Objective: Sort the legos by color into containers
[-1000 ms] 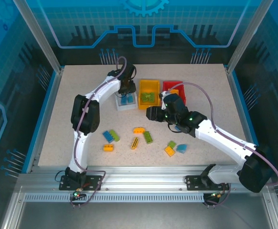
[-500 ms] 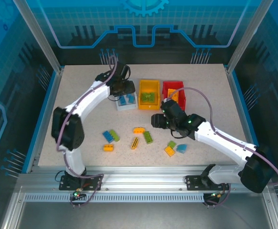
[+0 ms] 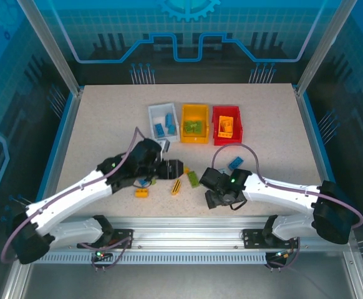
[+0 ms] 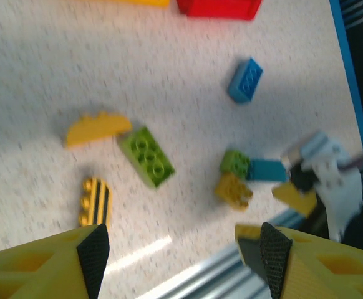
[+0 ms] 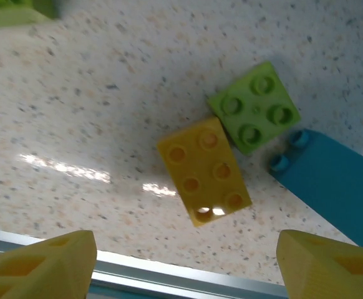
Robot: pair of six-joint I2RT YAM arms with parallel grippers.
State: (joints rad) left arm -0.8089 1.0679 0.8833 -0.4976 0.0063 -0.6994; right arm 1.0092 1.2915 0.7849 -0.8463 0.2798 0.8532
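Starting at the near edge of the table (image 3: 94, 124), the right gripper (image 3: 219, 193) hangs low over a cluster of three legos (image 4: 233, 190). Its jaws stand wide apart and hold nothing. In the right wrist view, a yellow six-stud brick (image 5: 204, 171) lies on the table ahead of the fingers (image 5: 44, 265), clear of both. A green four-stud brick (image 5: 254, 114) touches its corner at 1 o'clock. A teal brick (image 5: 331, 184) lies just beside both at 3 o'clock.

The left gripper (image 3: 180, 169) sits at 10 o'clock from the right gripper, near the table centre. Its jaws are likewise wide open and empty. The left wrist view shows both pads (image 4: 94, 249) apart with bare table between them.

Loose bricks around the left gripper:
- a striped yellow-and-black brick (image 3: 176, 187) at 6 o'clock;
- a plain yellow brick (image 3: 141, 193) at 8 o'clock;
- a green eight-stud brick (image 3: 194, 179) at 4 o'clock, with a yellow arched brick (image 4: 97, 128) just beside it.

A blue brick (image 3: 236, 163) lies alone at 1 o'clock from the right gripper.

At 12 o'clock, the three containers stand side by side in a row. The white bin (image 3: 166, 141) holds blue bricks, the yellow bin (image 3: 194, 140) green ones, and the red bin (image 3: 228, 138) yellow-orange ones.
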